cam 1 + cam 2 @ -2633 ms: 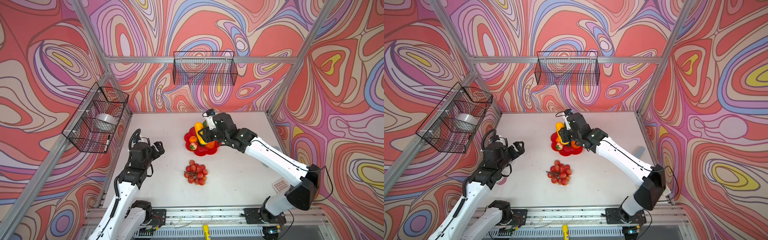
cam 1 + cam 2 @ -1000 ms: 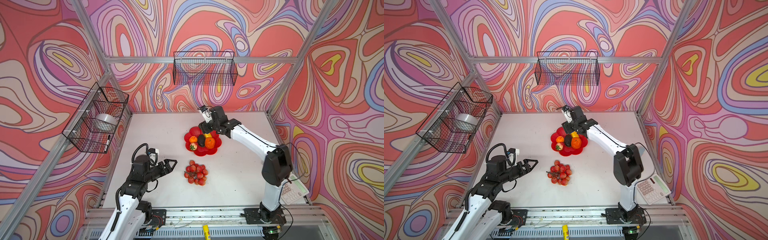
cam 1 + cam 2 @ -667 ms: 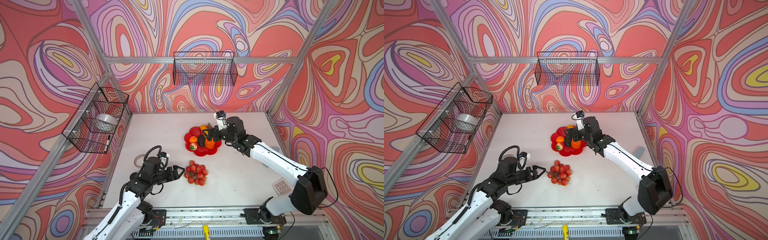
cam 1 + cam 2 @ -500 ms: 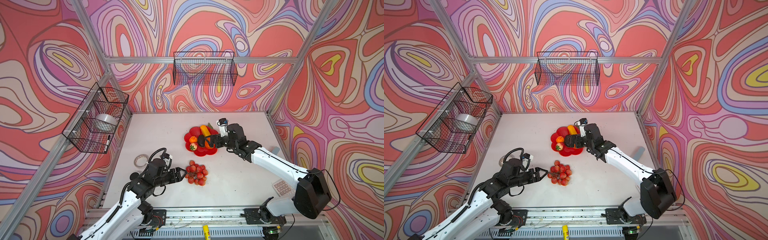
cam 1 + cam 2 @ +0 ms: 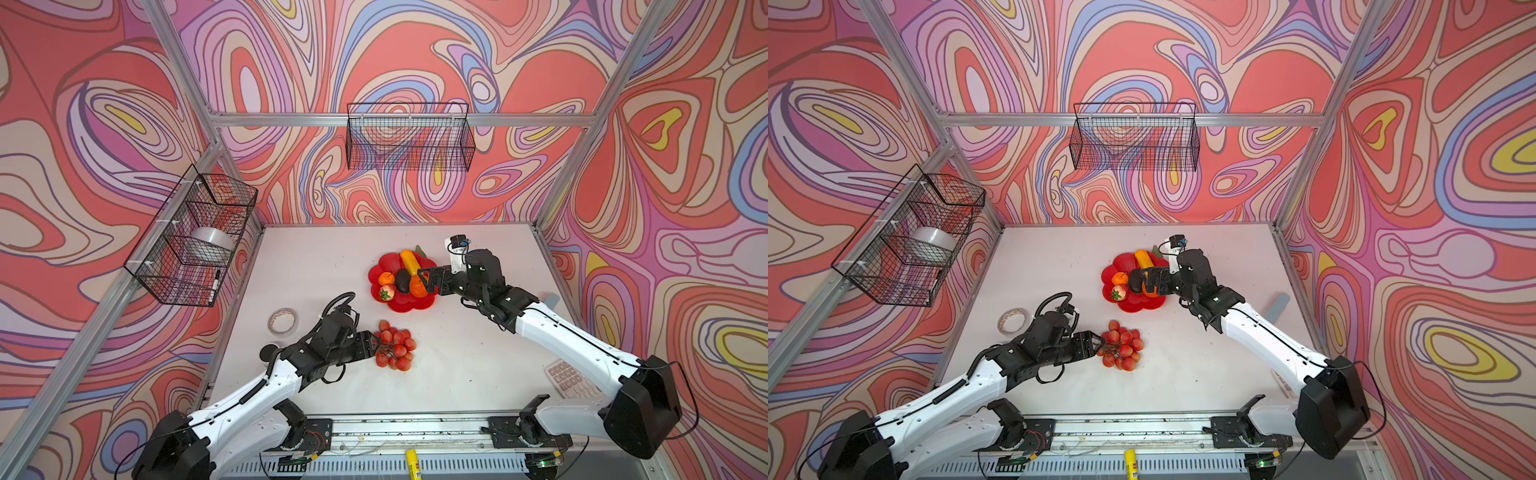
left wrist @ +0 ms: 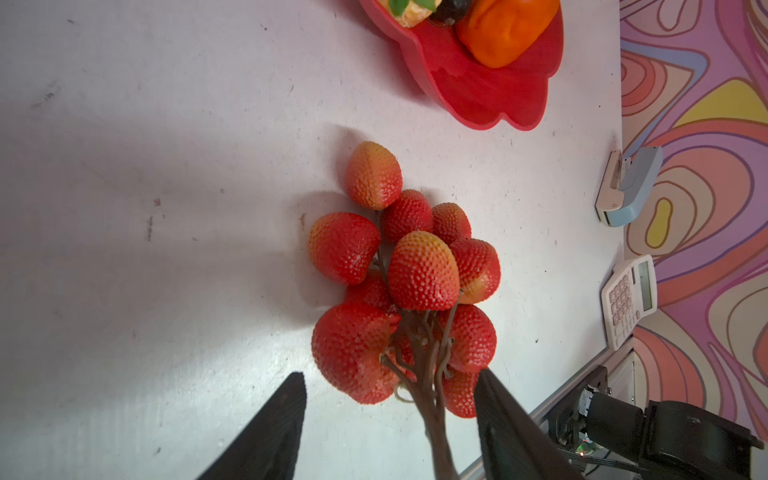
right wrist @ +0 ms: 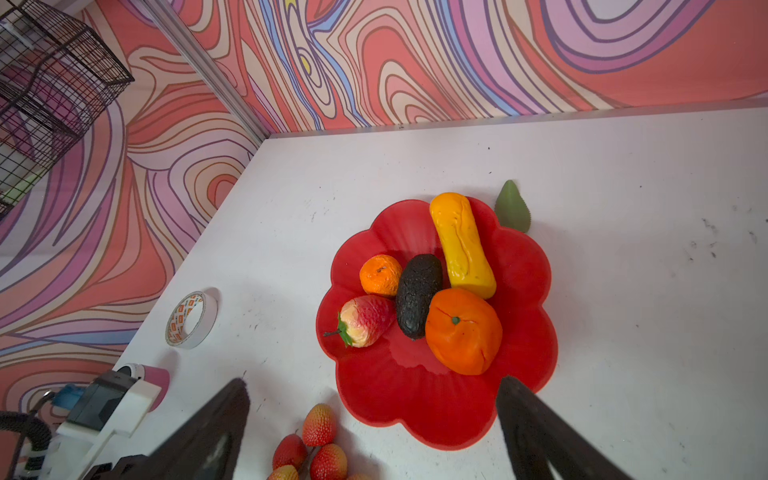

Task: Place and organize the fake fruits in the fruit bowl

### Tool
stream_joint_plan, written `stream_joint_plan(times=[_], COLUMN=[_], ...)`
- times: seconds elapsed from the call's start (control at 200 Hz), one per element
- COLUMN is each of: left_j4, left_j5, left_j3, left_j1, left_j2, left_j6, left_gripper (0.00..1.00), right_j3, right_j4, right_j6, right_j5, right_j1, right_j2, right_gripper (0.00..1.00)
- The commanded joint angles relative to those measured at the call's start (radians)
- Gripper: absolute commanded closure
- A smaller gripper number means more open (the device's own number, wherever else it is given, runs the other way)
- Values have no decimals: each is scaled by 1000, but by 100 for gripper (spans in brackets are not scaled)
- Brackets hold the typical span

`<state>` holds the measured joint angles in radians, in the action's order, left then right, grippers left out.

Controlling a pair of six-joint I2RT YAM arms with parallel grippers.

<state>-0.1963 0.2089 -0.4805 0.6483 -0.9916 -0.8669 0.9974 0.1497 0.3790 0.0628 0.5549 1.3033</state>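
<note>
White table filling the lower centre of both top views. Two wire baskets up on the walls, at upper centre and at left.

Red bowl at centre frame, a little right of middle, flat on the table. Inside: yellow fruit toward the top, avocado in the middle, big orange against the avocado's right, small orange at left, strawberry below that. Green leaf lying just outside the rim, beside the yellow fruit's far end.

Berry bunch on the table below the bowl, clear of the rim.

Tape roll left of the bunch, near the table edge. Calculator at lower right, partly under the right arm.

Left end effector low at the bunch's stem end, jaws apart either side of the brown stem, not pinching it.

Right end effector raised over the bowl's right edge, jaws wide apart, holding nothing.
</note>
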Motion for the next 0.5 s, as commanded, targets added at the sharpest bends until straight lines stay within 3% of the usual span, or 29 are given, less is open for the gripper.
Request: stream_joint_plan(times=[0.0,0.175,0.33,0.496], left_j4=[66,59,45,4], left_j5=[10,20,15,15], left_j3=[-25,-66,-76,-97], left_j1=[3,4,4,4], left_j2=[-32,-51,-40,-32], left_j6=[-15,-6,-7,3], left_gripper=[45,63,86,100], right_j3=[-20,-27,-28,-25], right_j4=[18,17,10,4], right_j6=[-4,-9,-8,-7], right_j5=[-32,-39,-34,-34], right_j1=[-5,-6,-6,-6], right_j2=[-26,-24,-8,2], right_gripper=[3,3,3,3])
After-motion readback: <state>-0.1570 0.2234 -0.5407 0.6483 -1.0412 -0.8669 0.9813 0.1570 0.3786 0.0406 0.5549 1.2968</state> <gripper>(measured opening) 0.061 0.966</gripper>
